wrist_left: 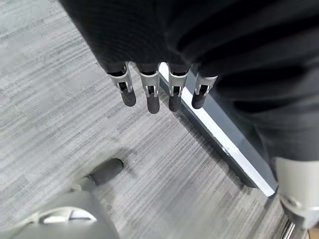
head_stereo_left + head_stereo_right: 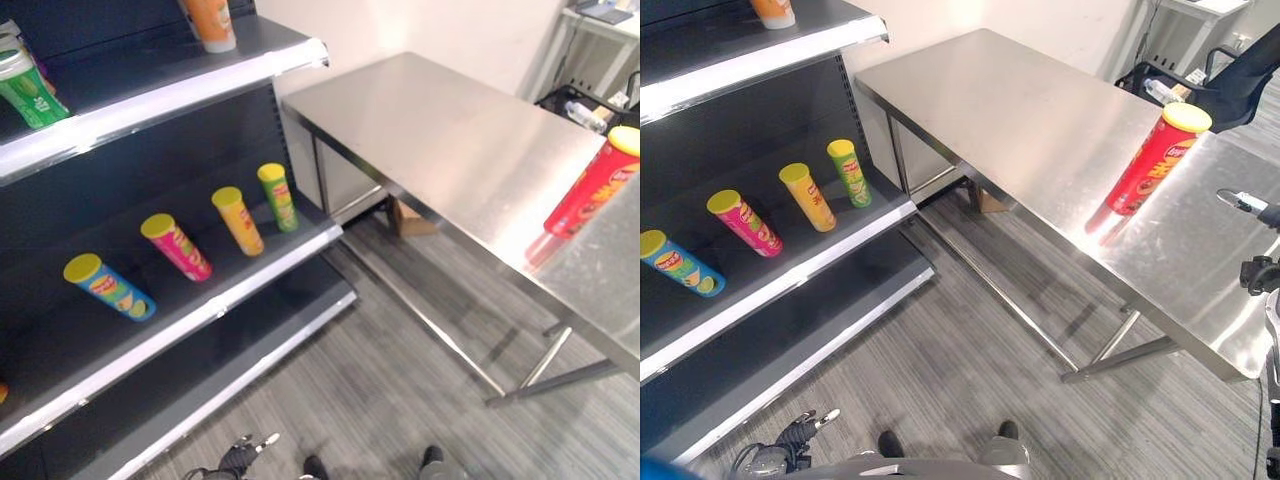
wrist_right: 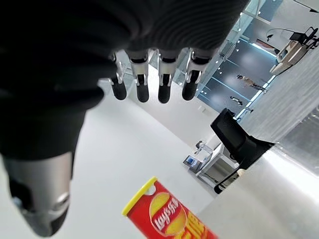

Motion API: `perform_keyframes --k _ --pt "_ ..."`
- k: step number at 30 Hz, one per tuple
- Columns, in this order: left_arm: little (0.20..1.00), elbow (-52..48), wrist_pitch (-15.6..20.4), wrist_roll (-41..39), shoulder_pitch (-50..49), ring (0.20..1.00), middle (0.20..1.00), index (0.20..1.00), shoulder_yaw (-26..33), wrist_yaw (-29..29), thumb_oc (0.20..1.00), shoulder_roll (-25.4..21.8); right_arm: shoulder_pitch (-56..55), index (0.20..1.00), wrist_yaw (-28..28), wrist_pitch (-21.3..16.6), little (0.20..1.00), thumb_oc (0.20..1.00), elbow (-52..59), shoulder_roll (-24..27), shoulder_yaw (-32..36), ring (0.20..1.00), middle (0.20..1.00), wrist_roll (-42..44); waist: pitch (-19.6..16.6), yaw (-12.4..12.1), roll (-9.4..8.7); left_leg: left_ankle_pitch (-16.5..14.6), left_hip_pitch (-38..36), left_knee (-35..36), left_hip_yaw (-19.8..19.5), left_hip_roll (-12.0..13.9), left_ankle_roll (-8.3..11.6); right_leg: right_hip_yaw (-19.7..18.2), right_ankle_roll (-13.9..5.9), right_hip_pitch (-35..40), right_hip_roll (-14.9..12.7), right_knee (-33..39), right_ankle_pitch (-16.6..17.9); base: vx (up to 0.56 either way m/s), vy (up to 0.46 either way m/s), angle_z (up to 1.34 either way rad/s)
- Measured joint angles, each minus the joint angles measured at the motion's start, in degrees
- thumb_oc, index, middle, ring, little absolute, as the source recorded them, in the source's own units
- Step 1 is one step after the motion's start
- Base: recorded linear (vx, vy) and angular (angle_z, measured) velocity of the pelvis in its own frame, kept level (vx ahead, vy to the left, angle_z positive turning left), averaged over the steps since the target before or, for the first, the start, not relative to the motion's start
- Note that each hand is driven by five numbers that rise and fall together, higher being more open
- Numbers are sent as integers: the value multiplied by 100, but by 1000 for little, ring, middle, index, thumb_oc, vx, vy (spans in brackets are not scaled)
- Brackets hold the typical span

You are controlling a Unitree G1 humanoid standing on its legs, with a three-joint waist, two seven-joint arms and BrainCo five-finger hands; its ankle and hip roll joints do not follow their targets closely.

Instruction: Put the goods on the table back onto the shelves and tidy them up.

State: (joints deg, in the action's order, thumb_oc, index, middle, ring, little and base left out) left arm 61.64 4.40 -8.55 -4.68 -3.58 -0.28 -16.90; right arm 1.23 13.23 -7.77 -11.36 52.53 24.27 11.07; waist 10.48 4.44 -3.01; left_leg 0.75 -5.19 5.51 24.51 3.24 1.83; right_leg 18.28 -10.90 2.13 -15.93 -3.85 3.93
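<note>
Red can stands upright on the tabletop, right of frame.
Four cans lean on the shelf at left; the left hand hangs and the right is raised, both with relaxed fingers, holding nothing.

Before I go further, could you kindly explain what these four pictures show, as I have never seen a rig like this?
It is a humanoid robot with two arms and fingered hands. Two pictures come from the two eyes of a camera on its head, looking down at one scene from slightly different spots. The other two come from cameras on its wrists, looking along each hand.

On the steel table stands one red can with a yellow lid, upright near the edge. On the robot's left is a dark shelf with four cans in a row: blue, pink, orange and green. More goods stand on the shelf above.

Nothing is held. The left hand hangs over the floor with relaxed fingers. The right hand is raised near the red can, also open.
</note>
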Motion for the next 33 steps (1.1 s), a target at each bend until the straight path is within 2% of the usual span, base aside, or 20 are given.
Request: perform_keyframes --k 1,3,5,6,8,9,10,11,12,13,16,18,22,30,33 --pt "1000 2 -5 1 8 1000 1000 1000 -2 3 1000 -12 -54 1000 10 13 1000 1000 -68 0 7 1000 1000 0 16 54 53 -1 -31 8 -75 6 -39 7 -48 -105 -85 -297 -48 53 -30 25" --pt "1000 4 -5 17 -33 1000 1000 1000 -7 5 1000 -87 -210 1000 11 48 1000 1000 -79 1 13 1000 1000 -6 -3 11 -2 -16 -44 7 -163 -49 -95 -33 -58 -159 -187 -434 -59 43 -47 17" --pt "1000 4 -12 32 -31 1000 1000 1000 -5 7 1000 -210 -365 1000 21 65 1000 1000 -81 0 24 1000 1000 -105 -42 8 -120 28 9 7 -293 -125 -165 -158 -78 -61 -236 -209 -84 53 -107 29" --pt "1000 3 -20 34 -7 1000 1000 1000 -8 8 1000 -268 -368 1000 27 87 1000 1000 -84 8 29 1000 1000 -181 7 23 -118 71 80 5 -422 -104 -227 -332 -95 -22 -198 30 -102 86 -165 41" --pt "1000 1 -20 34 11 1000 1000 1000 -8 8 1000 -263 -368 1000 30 88 1000 1000 -84 9 55 1000 1000 -215 2 31 -128 85 107 3 -483 -91 -242 -409 -92 35 -167 267 -102 62 -113 26" --pt "1000 1 -21 36 40 1000 1000 1000 -8 6 1000 -237 -316 1000 43 100 1000 1000 -77 11 102 1000 1000 -216 -11 6 -153 116 128 4 -535 -66 -220 -596 -96 116 -90 1004 23 28 -36 24" --pt "1000 1 -23 36 34 1000 1000 1000 -7 8 1000 -241 -315 1000 53 102 1000 1000 -79 11 130 1000 1000 -216 -7 18 -170 139 131 7 -594 -77 -175 -625 -128 101 -108 995 87 120 -171 58" --pt "1000 47 -35 37 34 1000 1000 1000 5 35 1000 -245 -295 1000 121 122 1000 1000 -240 18 123 1000 1000 -220 -15 43 -240 173 71 11 -700 -81 -34 -688 -206 159 -85 961 258 94 -133 38" --pt "1000 -26 -63 47 15 1000 1000 1000 -9 34 1000 -183 -308 1000 134 148 1000 1000 -308 39 132 1000 1000 -219 -40 -5 -159 139 90 8 -693 26 49 -699 -184 161 42 968 209 139 -203 36" --pt "1000 -84 -80 77 -16 1000 1000 1000 -6 44 1000 -110 -355 1000 136 157 1000 1000 -323 15 185 1000 1000 -219 -17 5 -113 229 55 7 -803 92 181 -656 -155 242 126 962 190 84 -121 21" --pt "1000 -133 -81 92 -159 1000 1000 1000 -49 26 1000 117 -613 1000 115 292 1000 1000 -304 83 302 1000 1000 -221 -111 19 95 223 -36 3 -870 282 270 -510 -35 441 345 963 68 72 -138 18" --pt "1000 -133 -82 94 -181 1000 1000 1000 -62 17 1000 128 -673 1000 132 299 1000 1000 -308 88 688 1000 1000 -220 -132 63 128 248 -5 -22 -943 383 327 -439 2 428 454 960 34 72 -174 12" --pt "1000 -107 -96 90 -233 1000 1000 1000 -65 10 1000 129 -673 1000 130 298 1000 1000 -364 156 804 1000 1000 -204 -201 167 64 260 7 -23 -1061 430 353 -292 37 520 498 965 -17 26 -122 15" --pt "1000 60 -172 82 -273 1000 1000 1000 -70 1 1000 124 -357 1000 -74 255 1000 1000 -766 304 601 1000 1000 353 -368 115 -1 258 8 6 -1124 438 377 -223 13 595 498 966 -80 18 -78 6" --pt "1000 126 -204 81 -400 1000 1000 1000 -71 -6 1000 123 -309 1000 -237 250 1000 1000 -911 488 308 1000 1000 478 -412 76 13 258 7 6 -1143 440 379 -203 14 612 502 964 -80 7 -33 1"
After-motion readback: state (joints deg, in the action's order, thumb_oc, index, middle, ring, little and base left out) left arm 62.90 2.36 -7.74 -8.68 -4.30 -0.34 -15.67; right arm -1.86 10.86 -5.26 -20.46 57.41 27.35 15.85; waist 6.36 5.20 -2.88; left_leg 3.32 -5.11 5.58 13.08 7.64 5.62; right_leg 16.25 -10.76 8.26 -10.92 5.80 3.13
